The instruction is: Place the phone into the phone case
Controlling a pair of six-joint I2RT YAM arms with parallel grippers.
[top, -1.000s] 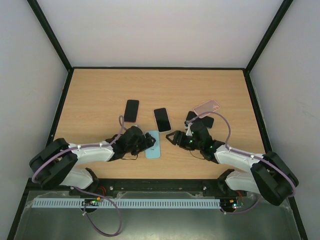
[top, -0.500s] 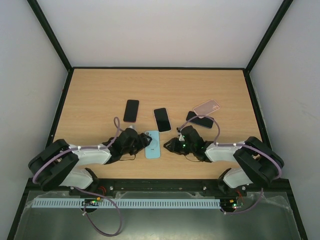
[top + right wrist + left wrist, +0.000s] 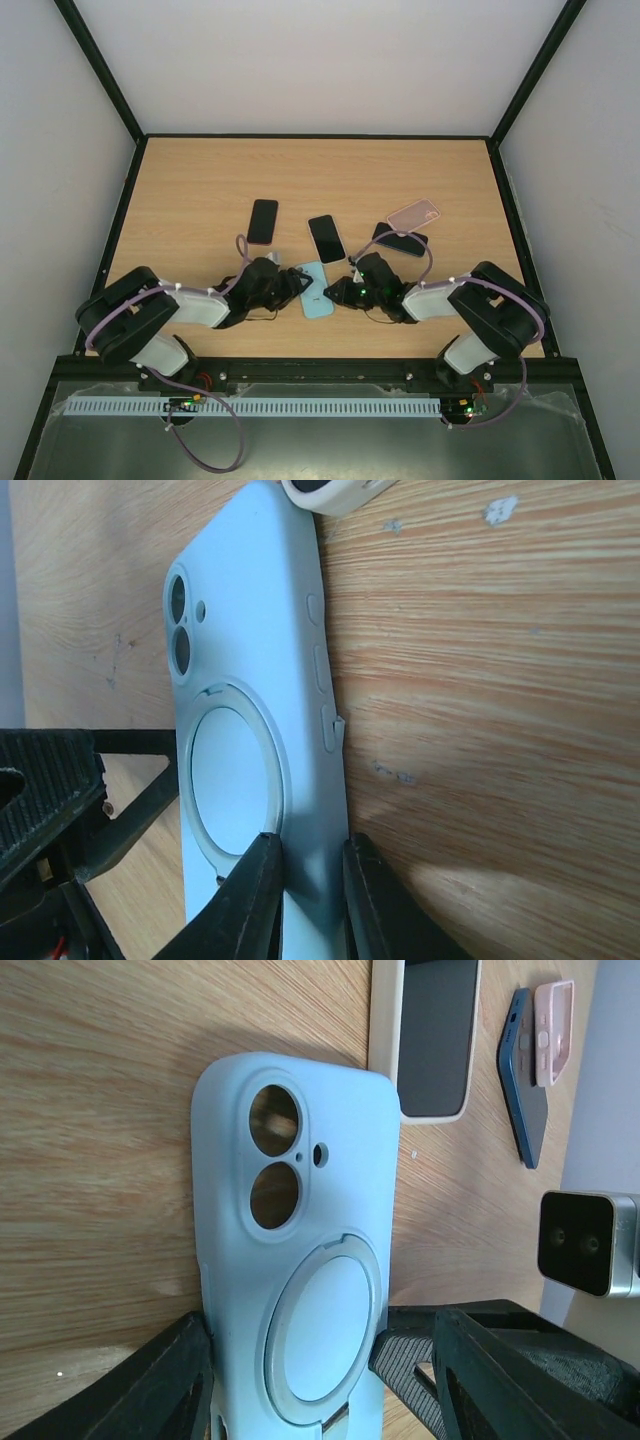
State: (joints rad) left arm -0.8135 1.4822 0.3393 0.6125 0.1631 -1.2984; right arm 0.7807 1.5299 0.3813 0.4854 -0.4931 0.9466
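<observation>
Top external view: reached low and inward with both arms over the table, forearms nearly flat, wrists meeting at the light blue phone case near the front middle. Straddled the case's lower end with the left gripper, one finger at the left long edge, the other clear of the case. Pinched one side wall of the case with the right gripper, fingers pressed close on it. Found the case back side up, ring and camera holes showing, just beside the white-edged phone, which lay screen up.
</observation>
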